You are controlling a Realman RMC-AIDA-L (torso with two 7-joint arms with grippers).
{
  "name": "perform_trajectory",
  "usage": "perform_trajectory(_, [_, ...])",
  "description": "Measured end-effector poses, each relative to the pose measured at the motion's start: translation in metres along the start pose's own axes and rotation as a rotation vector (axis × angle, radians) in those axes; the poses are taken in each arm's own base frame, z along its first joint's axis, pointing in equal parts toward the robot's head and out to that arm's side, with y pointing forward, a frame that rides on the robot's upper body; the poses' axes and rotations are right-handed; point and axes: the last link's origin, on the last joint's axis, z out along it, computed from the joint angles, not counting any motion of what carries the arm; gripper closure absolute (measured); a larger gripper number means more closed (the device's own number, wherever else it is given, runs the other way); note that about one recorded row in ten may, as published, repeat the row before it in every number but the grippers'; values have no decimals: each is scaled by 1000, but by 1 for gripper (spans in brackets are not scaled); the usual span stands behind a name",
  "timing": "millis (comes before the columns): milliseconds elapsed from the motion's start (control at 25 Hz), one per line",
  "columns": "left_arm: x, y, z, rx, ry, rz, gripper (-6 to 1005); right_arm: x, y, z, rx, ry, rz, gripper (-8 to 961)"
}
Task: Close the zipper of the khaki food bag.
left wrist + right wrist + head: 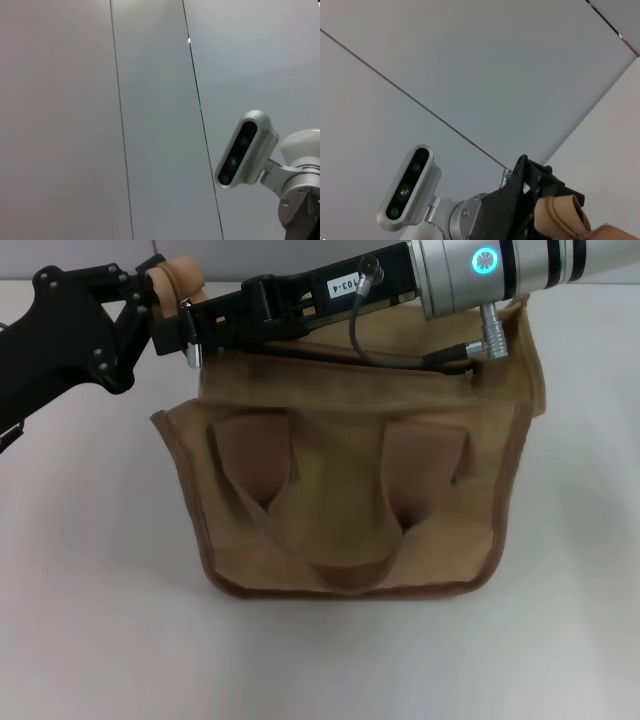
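A: Head view: the bag [350, 500] sits mid-counter [90, 640], handles flopped forward. The left claw [170, 300] is pinched on a tan tab at the bag's far left top corner.

B: And the right claw [192, 335]?

A: Reaching across the bag top to that same corner, fingers closed around something small and silvery, most likely the zipper [330, 355] pull. The arm hides most of the zipper line.

B: Left wrist view?

A: Wall panels and the right arm's wrist camera [245, 150]. No bag.

B: Right wrist?

A: The left claw [540, 200] again, clamped on the tan tab [560, 215].

B: So, technique?

A: Probably: the left claw keeps that end taut while the right draws the pull straight along the track, low and level, so fabric doesn't bunch or snag.
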Motion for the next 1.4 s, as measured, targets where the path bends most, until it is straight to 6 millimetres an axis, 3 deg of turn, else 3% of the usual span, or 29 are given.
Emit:
perform_trajectory(200, [0,-1,2,1,2,-2,984,-1,-1,0,8,-5,0,309])
perform_trajectory(400, [1,-1,3,0,7,-2,984,-2,-2,0,16,-9,1,503])
perform_trajectory(840, [1,0,2,-3,7,-4,983,-3,-5,1,35,-14,6,767])
perform_trajectory(1160, [0,0,-1,9,7,-6,983,0,-5,2,37,0,7,906])
perform_trajectory(1400, [-1,0,-3,29,14,-15,984,1,-6,1,35,1,9,945])
